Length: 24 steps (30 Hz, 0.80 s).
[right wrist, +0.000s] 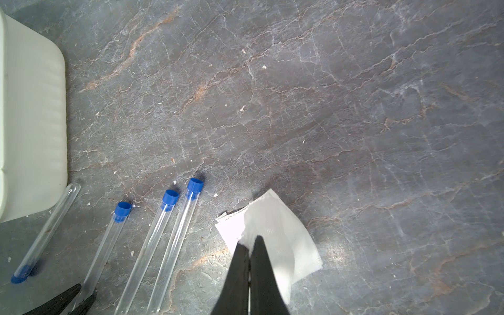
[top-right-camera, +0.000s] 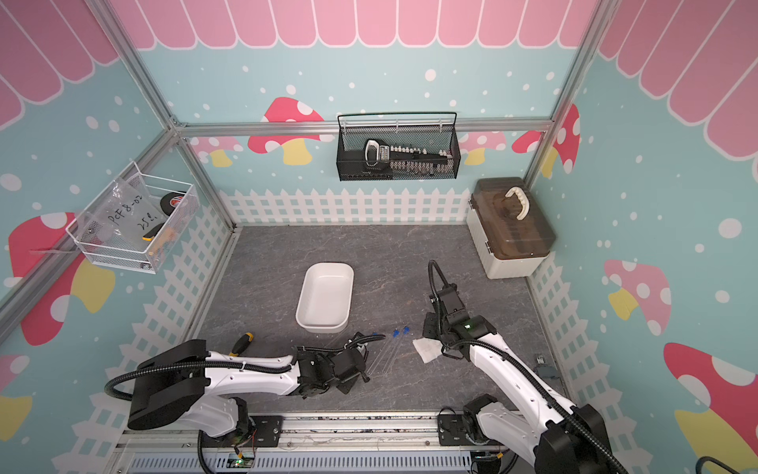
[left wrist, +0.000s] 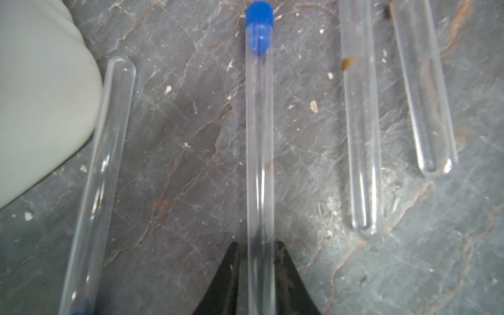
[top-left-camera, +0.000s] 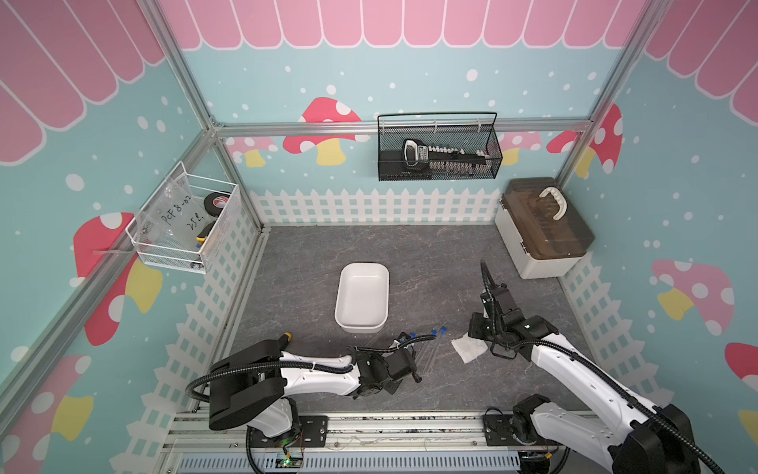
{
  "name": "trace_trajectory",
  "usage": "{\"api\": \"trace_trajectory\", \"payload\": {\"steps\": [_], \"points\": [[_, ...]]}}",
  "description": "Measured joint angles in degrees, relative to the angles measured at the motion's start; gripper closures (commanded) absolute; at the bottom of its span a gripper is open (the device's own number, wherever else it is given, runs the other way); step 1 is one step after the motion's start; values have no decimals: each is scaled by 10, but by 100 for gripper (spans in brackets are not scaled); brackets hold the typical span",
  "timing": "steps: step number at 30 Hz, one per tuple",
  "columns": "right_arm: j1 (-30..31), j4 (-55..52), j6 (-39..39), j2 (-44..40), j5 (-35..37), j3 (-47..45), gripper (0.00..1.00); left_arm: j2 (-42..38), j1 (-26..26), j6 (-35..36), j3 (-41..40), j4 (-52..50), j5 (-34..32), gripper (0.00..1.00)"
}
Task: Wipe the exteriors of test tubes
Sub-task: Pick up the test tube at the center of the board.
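Left wrist view first — the left claw (left wrist: 259,244) has its two black fingers pressed against either side of a test tube (left wrist: 259,136), which lies flat on the grey tabletop (left wrist: 191,163) with its blue cap pointing away from the claw. Three more tubes (left wrist: 360,136) lie alongside it: one just beside the white tray (left wrist: 41,95), two on the other side of it. In the right wrist view, the right claw (right wrist: 249,241) is shut on nothing above a white cloth (right wrist: 286,226) — the cloth rests on the tabletop near the tubes.
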Motion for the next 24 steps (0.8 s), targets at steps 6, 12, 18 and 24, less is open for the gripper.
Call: {"api": "trace_trajectory", "payload": {"steps": [6,12,18,24], "points": [[0,-1,0,-3,0,0,100,0,0,0,0,0,0,81],[0,-4,0,-5,0,0,100,-9,0,0,0,-5,2,83],[0,-7,0,-5,-2,0,100,-37,0,-1,1,-7,5,83],[0,-15,-2,-14,-15,5,100,-86,13,-7,5,-7,32,83]]}}
